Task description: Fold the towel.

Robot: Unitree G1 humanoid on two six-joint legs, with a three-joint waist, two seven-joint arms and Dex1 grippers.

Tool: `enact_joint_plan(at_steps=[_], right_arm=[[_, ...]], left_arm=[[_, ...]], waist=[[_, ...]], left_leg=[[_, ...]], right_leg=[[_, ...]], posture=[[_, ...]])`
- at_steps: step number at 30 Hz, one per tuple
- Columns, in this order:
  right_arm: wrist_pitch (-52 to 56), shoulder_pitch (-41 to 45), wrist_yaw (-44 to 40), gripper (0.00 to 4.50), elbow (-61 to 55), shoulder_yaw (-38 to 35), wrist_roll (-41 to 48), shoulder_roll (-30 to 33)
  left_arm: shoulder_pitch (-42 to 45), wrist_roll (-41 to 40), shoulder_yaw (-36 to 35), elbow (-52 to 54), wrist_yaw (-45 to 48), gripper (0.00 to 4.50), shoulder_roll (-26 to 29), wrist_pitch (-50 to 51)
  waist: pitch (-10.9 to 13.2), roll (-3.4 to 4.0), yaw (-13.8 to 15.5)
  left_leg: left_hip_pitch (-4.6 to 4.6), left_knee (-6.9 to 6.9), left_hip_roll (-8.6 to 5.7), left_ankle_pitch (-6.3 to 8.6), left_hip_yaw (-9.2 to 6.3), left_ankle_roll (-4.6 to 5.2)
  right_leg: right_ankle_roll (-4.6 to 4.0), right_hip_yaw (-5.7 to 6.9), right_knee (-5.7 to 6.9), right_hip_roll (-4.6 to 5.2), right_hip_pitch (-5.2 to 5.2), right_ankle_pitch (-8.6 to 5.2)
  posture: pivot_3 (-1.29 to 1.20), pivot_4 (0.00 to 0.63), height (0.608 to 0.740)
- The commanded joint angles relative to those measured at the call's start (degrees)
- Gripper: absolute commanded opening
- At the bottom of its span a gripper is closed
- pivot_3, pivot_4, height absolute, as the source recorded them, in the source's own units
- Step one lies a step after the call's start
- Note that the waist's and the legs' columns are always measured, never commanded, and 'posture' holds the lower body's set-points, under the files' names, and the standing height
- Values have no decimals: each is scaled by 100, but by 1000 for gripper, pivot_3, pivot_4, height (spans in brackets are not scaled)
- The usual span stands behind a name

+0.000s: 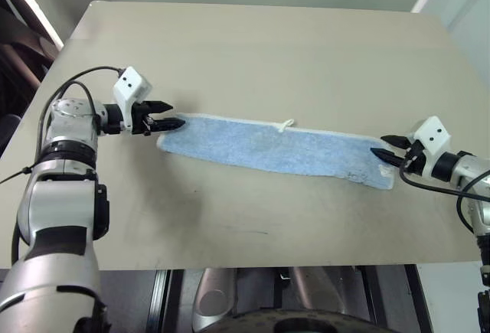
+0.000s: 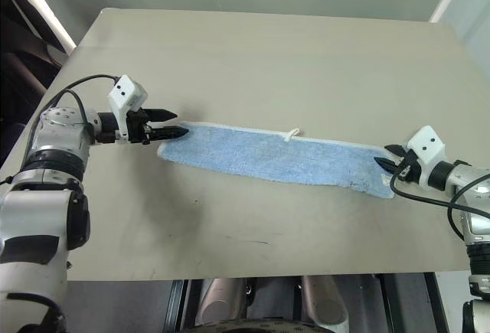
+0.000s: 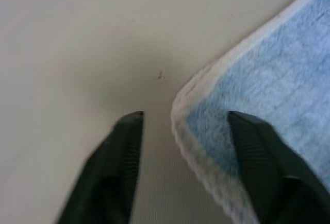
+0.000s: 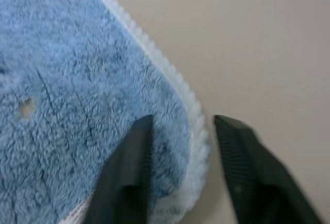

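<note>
1. Left gripper [image 1: 170, 115] first: you will find it at the towel's left end, low over the worktop [image 1: 253, 50], its two black fingers pointing toward the cloth. Its jaws stand parted. In the left wrist view the gap straddles the white-stitched corner, with one finger [image 3: 258, 152] over the blue pile and the other over bare worktop. You cannot tell from the pictures whether either finger touches the cloth, and nothing is pinched between them.

2. Moving right, you come to the towel [image 1: 276, 148]. It lies flat on the worktop as a long, narrow light blue strip, running from near the left gripper across to the right gripper and slanting slightly toward the robot at its right end. White edging [image 2: 337, 143] runs along its far long side.

3. About midway along that far edge you can see the small white loop tag [image 1: 285, 125], sticking out onto the bare worktop.

4. Near the right end, the cloth shows a few pale flecks in the pile, and the end itself is trimmed in white.

5. Last on the right, the right gripper [image 2: 390, 158] sits at the towel's right end, pointing toward the cloth. Its jaws are parted too. In the right wrist view one finger [image 4: 131, 167] lies over the blue pile and the other over bare worktop, with the white-edged corner in the gap between them. It grips nothing.
</note>
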State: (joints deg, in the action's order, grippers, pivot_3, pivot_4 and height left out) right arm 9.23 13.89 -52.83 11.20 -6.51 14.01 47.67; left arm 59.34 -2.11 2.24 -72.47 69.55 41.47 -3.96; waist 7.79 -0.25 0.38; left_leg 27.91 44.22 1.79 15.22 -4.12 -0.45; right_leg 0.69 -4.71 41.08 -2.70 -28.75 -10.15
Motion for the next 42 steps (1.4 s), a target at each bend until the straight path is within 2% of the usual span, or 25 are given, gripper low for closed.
enact_joint_plan(at_steps=[1, 4, 8, 11, 13, 16, 20, 22, 26, 30, 35, 42], right_arm=[[-84, 49, 83, 3446, -160, -334, 172, -60], [320, 81, 173, 4463, -418, -698, 591, -140], [1161, -12, 134, 4463, -871, -1028, 1145, -92], [2792, -294, 254, 4463, -1443, -1430, 1954, 113], [3920, -567, 519, 4463, -1943, -1912, 2866, 4], [5313, -558, 1509, 4463, -2227, -2760, 4448, -554], [6158, -1017, 2833, 4463, -2544, -3299, 6311, -1080], [6184, -1266, 3474, 4463, -2609, -3345, 7105, -1182], [5719, -2026, 4686, 4463, -2830, -3070, 8625, -1284], [5149, -2749, 5439, 4463, -3219, -2674, 9753, -1199], [4764, -3384, 5759, 4463, -3472, -2246, 9899, -1199], [4268, -3467, 6099, 4463, -3130, -1973, 9887, -1195]], left_arm=[[102, -49, -257, 47, -74, 4500, 77, -166], [64, -79, -445, 85, -435, 4500, 85, -467], [83, -133, -703, 77, -857, 4500, 57, -759], [205, -460, -1126, 148, -933, 4500, -24, -921], [188, -758, -1309, 381, -355, 4500, -161, -799], [-11, -1035, -1344, 841, 386, 4500, -354, -554], [-510, -1422, -1269, 1867, 1025, 4500, -576, 182], [-790, -1486, -1195, 2380, 1083, 4500, -618, 437], [-1567, -1540, -1009, 3554, 999, 4500, -682, 652], [-2225, -1953, -830, 4975, 1066, 4500, -688, 1580], [-2784, -2271, -512, 6217, 915, 4500, -752, 2346], [-3122, -2324, -288, 6606, 681, 4500, -913, 2485]], waist=[[0, 0, 0], [0, 1, 0], [1, 2, 0], [1, 2, 21], [1, 1, 47], [0, 0, 61], [0, 0, 53], [0, 0, 53], [1, 0, 55], [-1, -2, 52], [-2, -3, 56], [-5, 0, 51]], left_leg=[[0, 0, 0, 0, 0, 0], [0, 0, 0, -1, 1, 1], [0, -2, 0, -2, 5, 0], [1, -2, 0, -4, 7, 0], [3, -2, -2, -5, 10, -1], [3, 1, -6, -6, 14, -1], [-2, -1, -9, -5, 17, 2], [-3, -6, -7, -3, 17, 4], [-1, -6, -6, -1, 16, 5], [-5, -3, -7, 0, 9, 6], [-4, -3, -7, 5, 3, 7], [-4, -2, -7, 12, -2, 1]], right_leg=[[0, 0, 0, 0, 0, 0], [-1, 0, 0, 0, 0, 1], [-6, -1, -1, 0, 0, -3], [-31, 0, -2, 0, 3, -22], [-39, -2, -2, 0, 3, -33], [-37, -4, -2, 0, 6, -37], [10, -8, -1, 0, 7, -63], [10, -7, 0, 0, 6, -64], [70, -10, -3, 0, 4, -55], [41, -11, -8, 0, 15, -73], [43, -10, -21, 0, 23, -74], [40, -11, -23, 0, 21, -71]], posture=[[0, 150, 697], [0, 150, 697], [0, 150, 697], [0, 150, 697], [0, 150, 697], [0, 150, 697], [0, 150, 697], [0, 150, 697], [0, 150, 697], [0, 150, 697], [0, 150, 697], [0, 150, 697]])
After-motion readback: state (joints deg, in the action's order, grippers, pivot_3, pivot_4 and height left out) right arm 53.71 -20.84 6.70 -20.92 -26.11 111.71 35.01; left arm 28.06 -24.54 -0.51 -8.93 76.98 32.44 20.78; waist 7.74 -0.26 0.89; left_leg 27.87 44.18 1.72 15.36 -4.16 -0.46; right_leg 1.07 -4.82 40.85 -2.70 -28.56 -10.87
